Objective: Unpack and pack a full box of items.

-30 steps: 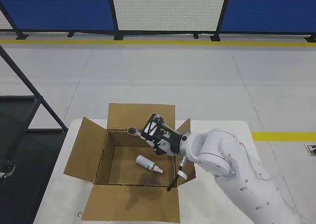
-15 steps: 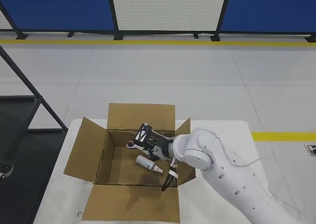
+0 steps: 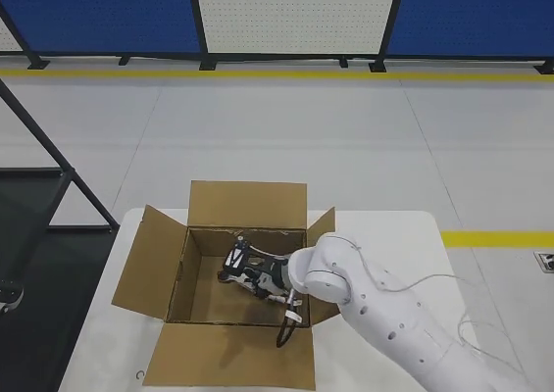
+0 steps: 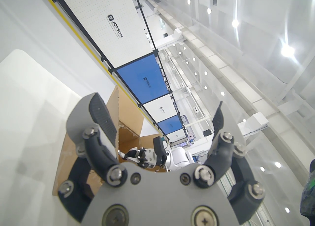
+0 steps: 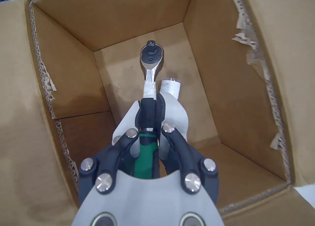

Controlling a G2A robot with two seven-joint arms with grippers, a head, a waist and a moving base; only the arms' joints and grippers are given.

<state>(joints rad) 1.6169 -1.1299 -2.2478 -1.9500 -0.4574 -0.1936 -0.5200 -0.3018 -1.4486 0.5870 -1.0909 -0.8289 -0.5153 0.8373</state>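
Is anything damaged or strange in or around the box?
Yes. The cardboard box is worn: the top edge of one side wall is torn and ragged, with paper peeling, and a darker patch marks the opposite wall. The ratchet wrench held by the right pincer and the white bottle look intact.

The box (image 5: 137, 10) is seen in plain brown; the ratchet (image 5: 150, 64) is finished in silver, its handle (image 5: 145, 163) in green and black; the bottle (image 5: 170, 87) is coloured white.
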